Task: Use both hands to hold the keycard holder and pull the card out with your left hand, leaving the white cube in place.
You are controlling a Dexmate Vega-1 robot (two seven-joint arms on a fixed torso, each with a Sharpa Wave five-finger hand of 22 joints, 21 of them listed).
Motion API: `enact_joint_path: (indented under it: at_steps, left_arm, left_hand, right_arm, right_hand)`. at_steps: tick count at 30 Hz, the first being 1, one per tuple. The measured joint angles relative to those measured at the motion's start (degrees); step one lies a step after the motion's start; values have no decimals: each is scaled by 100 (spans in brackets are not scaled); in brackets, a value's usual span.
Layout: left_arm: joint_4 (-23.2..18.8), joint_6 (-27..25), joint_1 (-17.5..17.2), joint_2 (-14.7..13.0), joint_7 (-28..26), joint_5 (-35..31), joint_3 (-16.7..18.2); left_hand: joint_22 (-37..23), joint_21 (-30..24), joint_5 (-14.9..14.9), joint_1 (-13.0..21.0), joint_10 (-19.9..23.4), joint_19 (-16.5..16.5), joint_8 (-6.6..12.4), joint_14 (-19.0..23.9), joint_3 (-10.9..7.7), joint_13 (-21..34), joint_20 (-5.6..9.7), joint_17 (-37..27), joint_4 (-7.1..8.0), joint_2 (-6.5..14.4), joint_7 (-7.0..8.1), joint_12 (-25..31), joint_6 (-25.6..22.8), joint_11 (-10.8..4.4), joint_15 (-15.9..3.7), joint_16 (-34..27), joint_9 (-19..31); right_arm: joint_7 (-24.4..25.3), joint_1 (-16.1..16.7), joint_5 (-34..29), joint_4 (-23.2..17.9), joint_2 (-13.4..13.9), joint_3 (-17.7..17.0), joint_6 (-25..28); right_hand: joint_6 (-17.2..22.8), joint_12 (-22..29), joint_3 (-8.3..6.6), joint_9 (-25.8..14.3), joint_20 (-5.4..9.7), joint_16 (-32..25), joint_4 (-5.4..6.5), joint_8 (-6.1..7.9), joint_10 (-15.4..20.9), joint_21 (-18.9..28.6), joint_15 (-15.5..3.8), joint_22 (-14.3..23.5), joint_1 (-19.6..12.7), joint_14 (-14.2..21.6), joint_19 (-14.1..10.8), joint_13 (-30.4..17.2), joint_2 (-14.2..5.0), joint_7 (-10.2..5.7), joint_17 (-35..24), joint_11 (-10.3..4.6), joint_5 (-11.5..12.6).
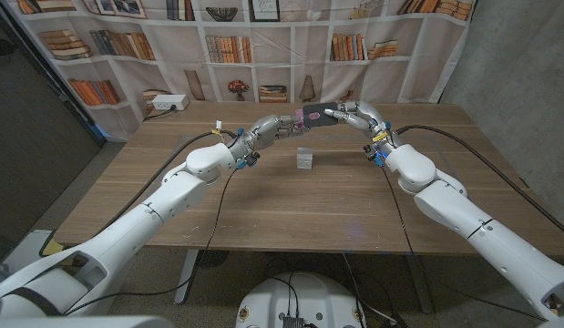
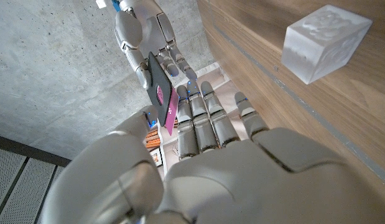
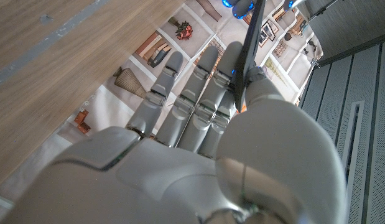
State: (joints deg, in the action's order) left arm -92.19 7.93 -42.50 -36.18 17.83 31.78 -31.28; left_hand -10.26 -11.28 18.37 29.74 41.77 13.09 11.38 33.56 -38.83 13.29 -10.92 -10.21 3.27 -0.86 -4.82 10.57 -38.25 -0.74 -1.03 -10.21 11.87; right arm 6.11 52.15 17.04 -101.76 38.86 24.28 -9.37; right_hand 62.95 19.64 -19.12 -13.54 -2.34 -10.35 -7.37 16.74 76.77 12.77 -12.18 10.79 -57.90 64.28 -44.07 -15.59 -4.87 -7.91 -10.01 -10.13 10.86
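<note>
Spanning the wooden table (image 1: 263, 196) above the white cube (image 1: 304, 159), both arms meet at the keycard holder (image 1: 320, 117). The right hand (image 1: 353, 116) grasps its dark end. The left hand (image 1: 280, 127) is part open beside the pink card (image 1: 303, 117) end, the long axis running hand to hand, so the pull likely goes leftward, away from the cube.

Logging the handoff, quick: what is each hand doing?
Left hand: part open beside the pink card.
Right hand: grips the keycard holder.

A dark, near-black keycard holder (image 1: 323, 117) with a magenta-pink card (image 1: 308, 117) at its end sits between two glossy white hands, left hand (image 1: 280, 125) and right hand (image 1: 352, 114). Below them, a translucent white cube (image 1: 304, 159) stands on the brown, wood-grained table (image 1: 291, 200). Blue marks dot the left hand's fingertips (image 2: 189, 79).
</note>
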Motion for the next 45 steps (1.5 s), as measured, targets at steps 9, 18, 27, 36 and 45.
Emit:
enact_joint_path:
  at_steps: [9,18,27,36,45]
  left_arm:
    - [-85,-64,-14,-40,-78,-59,-1]
    - [-399,-346,-201,-103,-800,-327,105]
    - [-648,-588,-349,-77,-1343,-403,205]
    - [-682,-804,-379,50,-1509,-137,267]
    - [-576,-931,-374,197,-1508,233,325]
  left_hand:
    - [0,0,-478,-259,-204,20,0,-94,407,-26,-99,-7,-68,-554,11,27,297,1,94,-36,0]
    - [1,-67,-779,262,118,313,172,230,653,-46,-118,9,-613,-888,270,230,-7,-411,-223,-133,-1]
    - [1,-106,-779,734,406,513,201,473,690,17,-118,36,-938,-806,452,279,-250,-664,-263,-171,-1]
    - [1,-106,-779,1056,643,628,342,759,704,121,-2,19,-1063,-695,585,385,-489,-827,-290,-216,27]
    - [1,-151,-779,1219,1012,810,457,1122,720,203,98,20,-1079,-632,591,472,-868,-857,-380,-266,27]
  right_arm:
    - [-2,14,21,23,-3,-9,-32]
    - [-7,17,40,60,-12,-16,-41]
    - [-10,16,50,86,-21,-16,-51]
    - [-10,14,58,98,-25,-16,-58]
    - [1,16,64,102,-28,-15,-58]
  right_hand:
    - [0,0,0,-15,0,0,0,-16,-1,0,0,0,1,0,0,-22,-1,0,0,1,0]
    - [0,-1,1,-3,-23,0,1,2,-1,0,0,0,19,0,-23,-27,-19,0,1,1,0]
    - [0,-1,1,3,-22,0,1,25,-2,0,0,0,31,0,-22,-26,-31,0,1,2,-1]
    - [0,-1,1,10,-21,0,1,24,-10,0,0,0,31,0,-22,-53,-31,0,1,10,-4]
    - [0,-1,1,11,-21,0,1,23,-10,0,0,0,31,0,-21,-53,-31,0,1,10,-6]
